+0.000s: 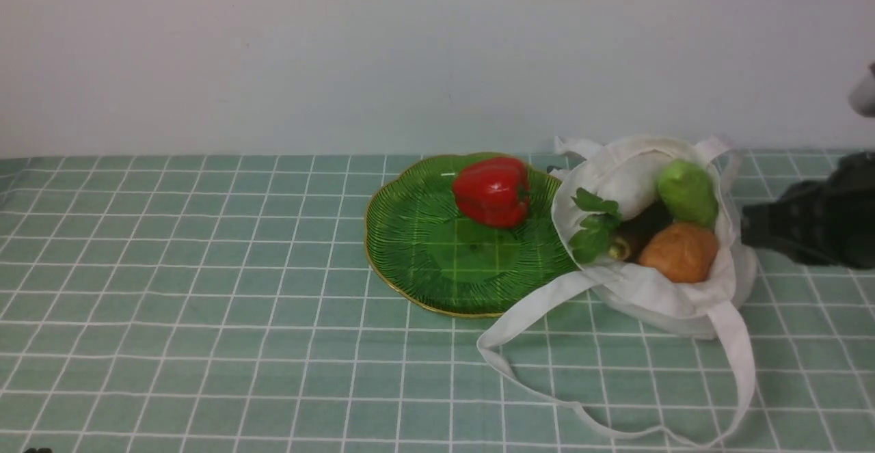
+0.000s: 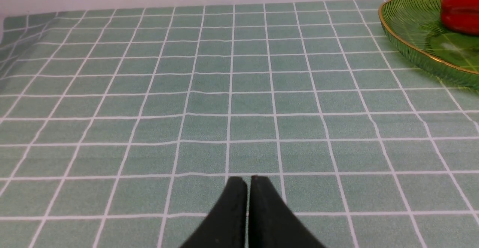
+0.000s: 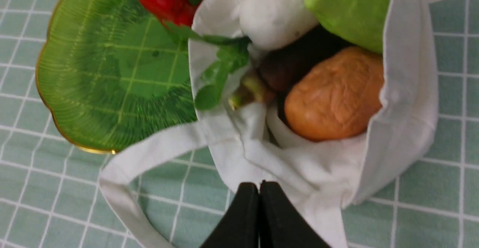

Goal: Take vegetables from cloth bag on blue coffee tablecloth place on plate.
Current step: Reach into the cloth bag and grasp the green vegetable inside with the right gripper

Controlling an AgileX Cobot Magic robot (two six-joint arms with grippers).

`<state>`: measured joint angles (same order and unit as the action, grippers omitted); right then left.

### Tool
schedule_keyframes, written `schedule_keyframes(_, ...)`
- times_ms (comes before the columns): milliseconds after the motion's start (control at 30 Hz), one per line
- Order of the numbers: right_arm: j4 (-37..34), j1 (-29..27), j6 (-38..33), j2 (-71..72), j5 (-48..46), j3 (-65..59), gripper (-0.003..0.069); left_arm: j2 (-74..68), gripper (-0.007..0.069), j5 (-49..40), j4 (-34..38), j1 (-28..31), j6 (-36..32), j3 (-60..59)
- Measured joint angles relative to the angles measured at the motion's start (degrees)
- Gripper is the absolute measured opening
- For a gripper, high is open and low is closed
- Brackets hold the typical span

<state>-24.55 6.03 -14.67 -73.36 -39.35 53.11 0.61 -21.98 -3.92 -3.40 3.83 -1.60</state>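
The white cloth bag (image 1: 656, 296) lies open on the blue coffee tablecloth (image 1: 205, 268), right of the green plate (image 1: 410, 248). In the bag are vegetables: a light green rounded one, a white radish (image 1: 632, 176), a dark root (image 1: 639, 231) with green leaves, and an orange-brown potato (image 1: 679, 253). A red pepper (image 1: 492, 191) rests on the plate's far side. My right gripper (image 3: 259, 183) is shut and empty, hovering over the bag's edge beside the potato (image 3: 335, 94). My left gripper (image 2: 249, 180) is shut over bare cloth, far from the plate (image 2: 419, 34).
The bag's long strap handles (image 1: 615, 426) trail across the cloth toward the front edge. My right arm (image 1: 813, 224) reaches in from the right side. A pale wall runs along the back of the table.
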Motion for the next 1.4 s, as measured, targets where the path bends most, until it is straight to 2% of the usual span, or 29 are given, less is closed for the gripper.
schedule_keyframes(300,7.14,0.00,-0.88,-10.92,3.41,10.12,0.0035,0.00,-0.0008,0.00,0.00,0.00,0.00,0.00)
schedule_keyframes(367,8.37,0.00,-2.47,-14.02,3.49,12.18,0.0043,0.00,-0.0008,0.00,0.00,0.00,0.00,0.00)
schedule_keyframes(500,9.82,0.87,-10.66,-19.95,2.53,16.62,0.0107,0.00,-0.0008,0.00,0.00,0.00,0.00,0.00)
schedule_keyframes(533,10.08,1.29,-12.47,-21.01,2.37,17.39,0.0139,0.00,-0.0008,0.00,0.00,0.00,0.00,0.00)
schedule_keyframes(633,11.33,2.60,-17.41,-24.04,2.36,19.50,0.0294,0.00,-0.0008,0.00,0.00,0.00,0.00,0.00)
schedule_keyframes(667,11.33,2.68,-17.66,-24.19,2.36,19.50,0.0294,0.00,-0.0008,0.00,0.00,0.00,0.00,0.00)
schedule_keyframes(767,13.26,2.88,-19.88,-26.58,3.05,20.12,0.0469,0.00,-0.0008,0.00,0.00,0.00,0.00,0.00)
schedule_keyframes(800,14.26,2.88,-19.98,-27.17,3.34,20.12,0.0507,0.00,-0.0008,0.00,0.00,0.00,0.00,0.00)
schedule_keyframes(933,16.58,2.88,-20.10,-29.11,4.90,20.12,0.0584,0.00,-0.0008,0.00,0.00,0.00,0.00,0.00)
schedule_keyframes(1067,17.54,2.88,-20.28,-30.98,7.52,20.12,0.0594,0.00,-0.0008,0.00,0.00,0.00,0.00,0.00)
schedule_keyframes(1167,18.72,2.88,-20.28,-31.85,9.87,20.17,0.0566,0.00,-0.0008,0.00,0.00,0.00,0.00,0.00)
schedule_keyframes(1267,20.29,2.88,-20.32,-32.49,12.04,20.29,0.0506,0.00,-0.0008,0.00,0.00,0.00,0.00,0.00)
schedule_keyframes(1333,21.45,2.88,-20.32,-32.64,12.73,20.29,0.0435,0.00,-0.0008,0.00,0.00,0.00,0.00,0.00)
schedule_keyframes(1367,22.28,2.88,-20.32,-32.64,12.78,20.35,0.0370,0.00,-0.0008,0.00,0.00,0.00,0.00,0.00)
schedule_keyframes(1400,22.43,2.88,-20.32,-32.64,12.78,20.34,0.0359,0.00,-0.0008,0.00,0.00,0.00,0.00,0.00)
